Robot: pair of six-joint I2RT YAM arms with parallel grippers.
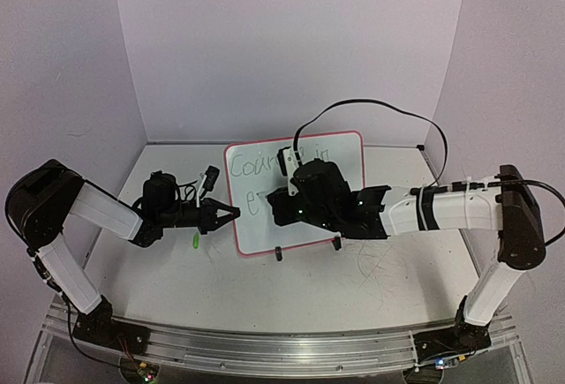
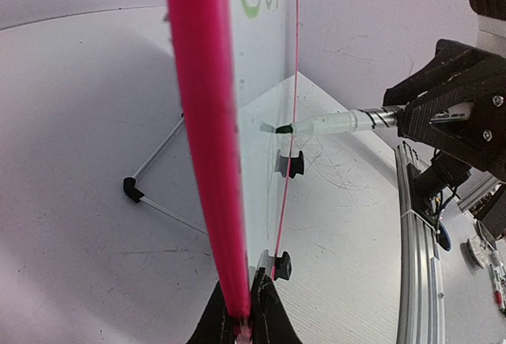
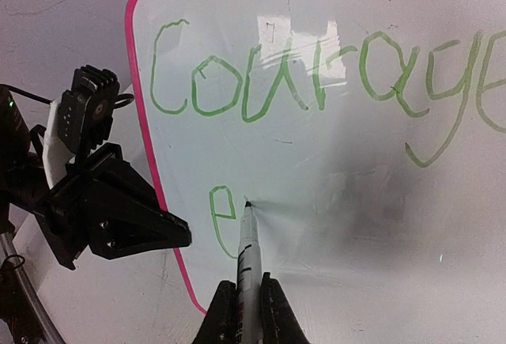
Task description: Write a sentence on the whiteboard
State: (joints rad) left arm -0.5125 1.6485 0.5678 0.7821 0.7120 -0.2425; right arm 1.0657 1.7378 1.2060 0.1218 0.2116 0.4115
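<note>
At six o'clock in the right wrist view, the right gripper [image 3: 241, 312] is clamped on the marker [image 3: 247, 241]. Its long axis points to twelve, with the tip touching the whiteboard [image 3: 356, 225] just right of the "e". Blank board lies toward three. Beyond sits the sentence [image 3: 316, 83], "Courage"; at nine, the left gripper [image 3: 178, 235] pinches the board's edge.

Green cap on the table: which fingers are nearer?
Left. The left fingers clamp the whiteboard edge right by the cap; the right fingers hold the marker at the board's front, farther off.

The white, scribble-scratched table [image 1: 353, 287] bears the standing whiteboard [image 1: 258, 228] and, beside it, a small green object [image 1: 195, 240].
</note>
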